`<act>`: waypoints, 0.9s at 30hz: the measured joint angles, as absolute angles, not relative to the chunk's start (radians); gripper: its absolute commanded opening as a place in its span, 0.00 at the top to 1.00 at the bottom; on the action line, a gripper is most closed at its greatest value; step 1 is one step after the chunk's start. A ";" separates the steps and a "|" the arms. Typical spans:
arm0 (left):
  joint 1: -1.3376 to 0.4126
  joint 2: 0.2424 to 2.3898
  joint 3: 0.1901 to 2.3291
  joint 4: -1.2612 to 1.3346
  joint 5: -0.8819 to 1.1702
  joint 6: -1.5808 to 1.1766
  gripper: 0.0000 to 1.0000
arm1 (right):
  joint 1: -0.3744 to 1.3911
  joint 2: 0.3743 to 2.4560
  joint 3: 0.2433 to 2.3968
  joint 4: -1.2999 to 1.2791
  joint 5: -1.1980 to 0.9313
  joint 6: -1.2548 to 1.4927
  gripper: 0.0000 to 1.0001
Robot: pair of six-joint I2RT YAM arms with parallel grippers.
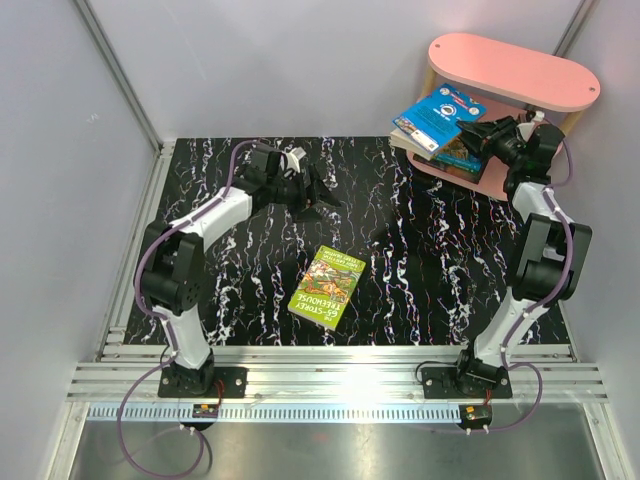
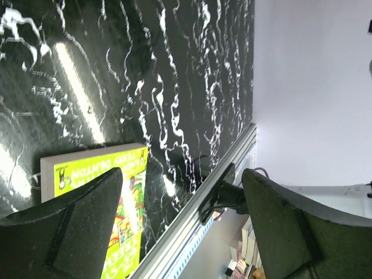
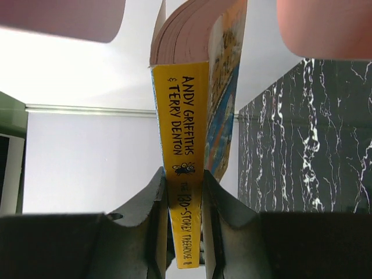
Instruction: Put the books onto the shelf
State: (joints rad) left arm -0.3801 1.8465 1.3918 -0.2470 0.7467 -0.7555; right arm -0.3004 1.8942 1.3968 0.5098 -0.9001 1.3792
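Yellow-green book [image 1: 327, 287] lies flat, cover up, at the middle of the black marbled bench [image 1: 400, 260]. Its long axis runs from lower left to upper right of the top view, and its title print runs across that axis. I see bare bench on all four sides of it. The nearest edge is the aluminium rail [image 1: 330, 375] across the bottom of the frame, and the book sits clear of that.

Just above the book in the frame hangs my left tool [image 1: 318, 195], apart from it. Its jaws stand wide with nothing between them. In the left wrist view one corner of the book shows behind the left finger [image 2: 64, 232].

Over at the upper right stands the pink shelf [image 1: 515, 68], hard against the wall corner, so there is little room around it. My right tool [image 1: 480, 135] is clamped on the blue book [image 1: 438, 115] and holds it tilted at the shelf's left end, below the top board. This book hangs over other books [image 1: 455, 158] lying on a lower board. In the right wrist view its yellow spine [image 3: 186, 174] points straight away from the tool, up the frame. The jaws pinch the near end and the pages fan apart at the far end.
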 measured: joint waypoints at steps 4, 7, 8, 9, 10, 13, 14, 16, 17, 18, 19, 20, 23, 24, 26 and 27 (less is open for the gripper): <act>-0.380 1.838 1.383 -0.270 0.743 -0.732 0.15 | -0.312 1.916 1.399 0.547 -0.866 1.412 1.00; -0.380 1.838 1.384 -0.285 0.735 -0.729 0.15 | -0.329 1.939 1.399 0.571 -0.810 1.430 1.00; -0.380 1.839 1.391 -0.298 0.731 -0.730 0.15 | -0.334 1.952 1.405 0.577 -0.794 1.436 1.00; -0.380 1.842 1.402 -0.308 0.728 -0.731 0.16 | -0.337 1.969 1.415 0.581 -0.777 1.441 1.00; -0.380 1.847 1.416 -0.314 0.725 -0.734 0.16 | -0.340 1.985 1.426 0.582 -0.765 1.444 1.00; -0.380 1.889 1.518 -0.324 0.702 -0.753 0.17 | -0.345 2.062 1.493 0.575 -0.717 1.453 1.00; -0.380 1.901 1.544 -0.324 0.696 -0.761 0.17 | -0.345 2.081 1.511 0.568 -0.705 1.453 1.00; -0.381 1.930 1.603 -0.320 0.683 -0.780 0.17 | -0.345 2.119 1.557 0.536 -0.680 1.451 1.00; -0.382 1.942 1.624 -0.317 0.678 -0.788 0.17 | -0.345 2.133 1.579 0.518 -0.668 1.449 0.98; -0.383 1.950 1.637 -0.314 0.674 -0.796 0.18 | -0.345 2.150 1.607 0.495 -0.663 1.448 0.91; -0.384 1.956 1.642 -0.311 0.670 -0.801 0.18 | -0.345 2.169 1.641 0.482 -0.657 1.448 0.86; -0.384 1.959 1.642 -0.311 0.667 -0.805 0.18 | -0.345 2.186 1.673 0.469 -0.648 1.448 0.78; -0.392 1.960 1.623 -0.305 0.656 -0.816 0.18 | -0.342 2.235 1.763 0.429 -0.631 1.454 0.35; -0.395 1.957 1.605 -0.299 0.654 -0.817 0.18 | -0.340 2.255 1.802 0.411 -0.626 1.454 0.24; -0.398 1.952 1.562 -0.295 0.647 -0.818 0.18 | -0.337 2.287 1.879 0.396 -0.619 1.456 0.16; -0.401 1.950 1.542 -0.304 0.645 -0.817 0.18 | -0.336 2.299 1.911 0.386 -0.618 1.453 0.13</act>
